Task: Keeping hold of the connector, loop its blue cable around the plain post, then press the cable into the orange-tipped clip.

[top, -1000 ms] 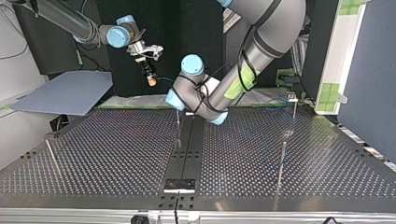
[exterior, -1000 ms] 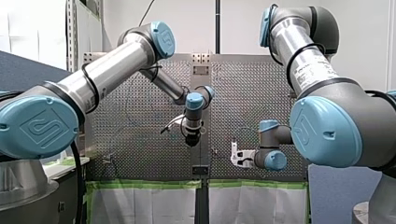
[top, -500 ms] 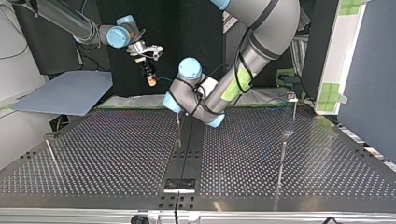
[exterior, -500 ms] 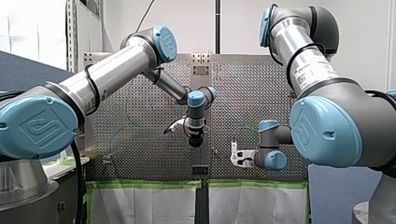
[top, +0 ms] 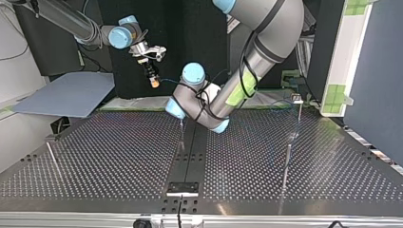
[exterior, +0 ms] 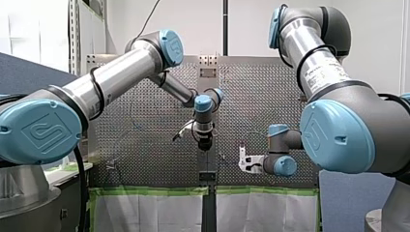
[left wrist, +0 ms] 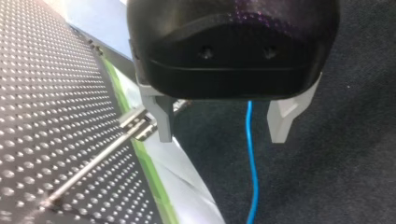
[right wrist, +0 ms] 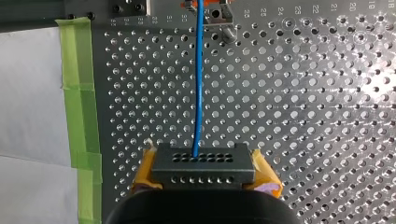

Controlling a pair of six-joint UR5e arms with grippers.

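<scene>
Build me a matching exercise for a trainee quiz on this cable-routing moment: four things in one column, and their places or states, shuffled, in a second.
Things
1. connector
2. blue cable
3. my left gripper
4. green tape

Places or states
A. stuck along the perforated table's edge
B. open, fingers apart
C. clamped in my right gripper
D. runs from the connector toward the orange-tipped clip

Pairs: 1-C; 2-D; 3-B; 4-A
</scene>
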